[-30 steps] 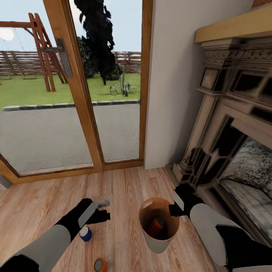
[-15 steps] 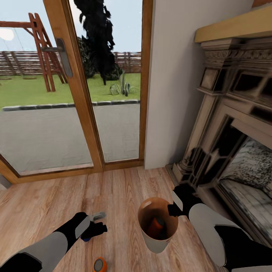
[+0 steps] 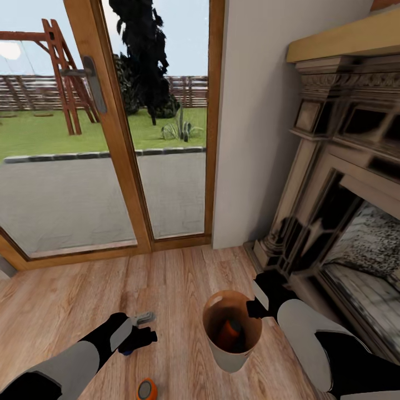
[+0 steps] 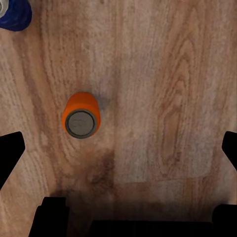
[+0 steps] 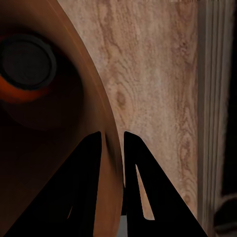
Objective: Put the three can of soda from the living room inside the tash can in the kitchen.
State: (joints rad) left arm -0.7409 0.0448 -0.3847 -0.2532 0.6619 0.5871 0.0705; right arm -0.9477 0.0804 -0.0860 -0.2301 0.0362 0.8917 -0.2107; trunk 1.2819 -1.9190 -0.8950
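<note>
**Three cans, one bin, on the living-room floor**

Three soda cans are spread around the trash can (image 3: 231, 333), which stands on the wood floor (image 3: 183, 278) and serves as the landmark here. Nearest the camera, to the left of the bin and closer to the robot, an orange can (image 3: 146, 389) stands upright on the floor; the left wrist view looks straight down on it (image 4: 81, 119), with its grey top showing.

Left of the bin, the left claw (image 3: 141, 328) hangs low over the boards, its fingers spread wide and holding nothing. The blue can (image 3: 126, 350) sits just under and behind that claw, mostly hidden by it in the head view; in the left wrist view it (image 4: 15, 14) peeks in at a corner, well apart from the orange can.

Inside the bin lies the second orange can (image 3: 229, 333), leaning against the brown inner wall; the right wrist view shows its dark top (image 5: 27, 61) deep in the bin.

At the bin's right rim, the right claw (image 3: 254, 307) is closed on the rim (image 5: 111, 148), one finger inside and one outside.

Beyond the bin to the right stands the ornate fireplace (image 3: 333, 183). Farther off to the left are the wood-framed glass doors (image 3: 116, 139).
</note>
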